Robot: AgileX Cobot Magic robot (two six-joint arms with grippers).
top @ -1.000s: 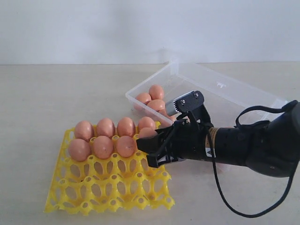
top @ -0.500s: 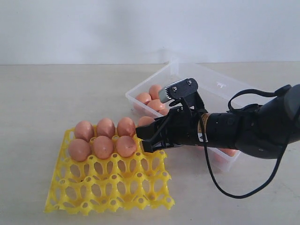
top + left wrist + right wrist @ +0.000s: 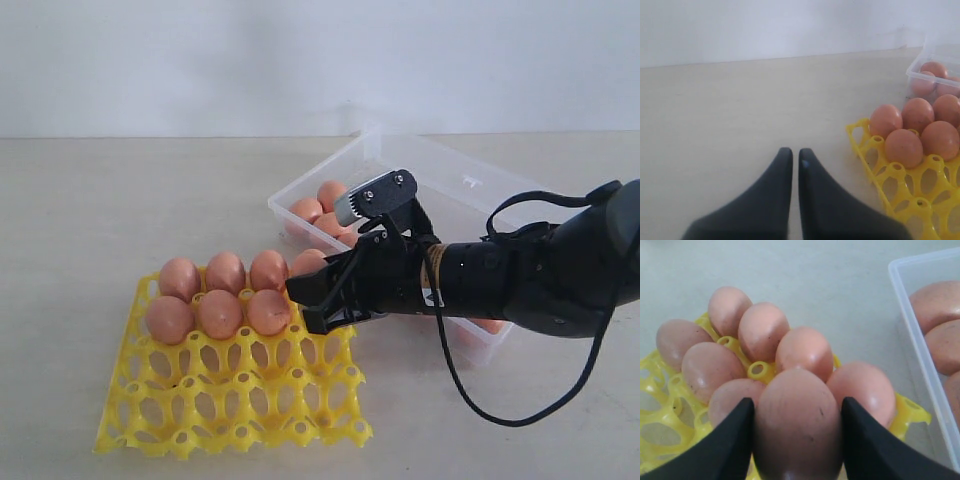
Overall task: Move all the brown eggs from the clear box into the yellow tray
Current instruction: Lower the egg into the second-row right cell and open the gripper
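- The yellow tray (image 3: pixel 230 412) on the desk (image 3: pixel 90 200) holds seven brown eggs (image 3: pixel 222 312).
- The right hand (image 3: pixel 303 306) pinches an eighth egg (image 3: pixel 796 425) by its sides above the tray. It is likely light, smooth and brittle, so it needs a gentle grip.
- More eggs lie in the clear box (image 3: pixel 318 172).

No writing can be read on the eggs (image 3: pixel 225 270), box (image 3: pixel 330 165) or tray (image 3: pixel 230 400). A pale patch (image 3: pixel 437 297) on the right arm (image 3: pixel 520 285) is too small to make out.

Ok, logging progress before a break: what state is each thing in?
right claw: shut on the brown egg, at the tray.
left claw: shut, empty.
brown egg: gripped, not yet released.
yellow tray: holds seven seated eggs; other cups empty.
clear box: lid open, remaining eggs inside.
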